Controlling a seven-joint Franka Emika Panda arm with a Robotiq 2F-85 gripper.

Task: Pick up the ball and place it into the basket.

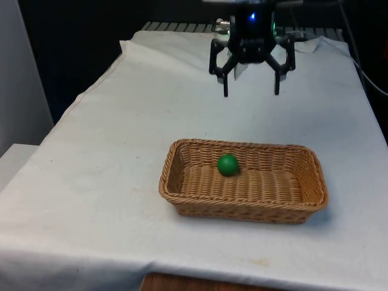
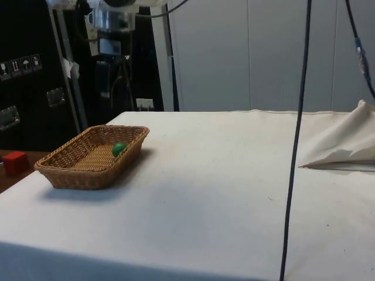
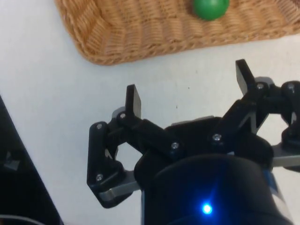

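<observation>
Spread wide and holding nothing, with the gripper (image 1: 251, 92) hanging high above the cloth, at about twelve o'clock from the basket in the front view. Moving well clear, likely because the drop is done and nothing remains to pinch. Draped over the table, a white cloth (image 1: 91, 182), bare apart from the basket. Sitting on it nearer the front edge, a long wicker basket (image 1: 242, 209), walls sloping outward, which helps keep anything round from rolling out. Resting inside on the woven floor, a green ball (image 1: 228, 164), toward the far wall at about eleven o'clock from the basket's centre. Looks complete, judged from that.
</observation>
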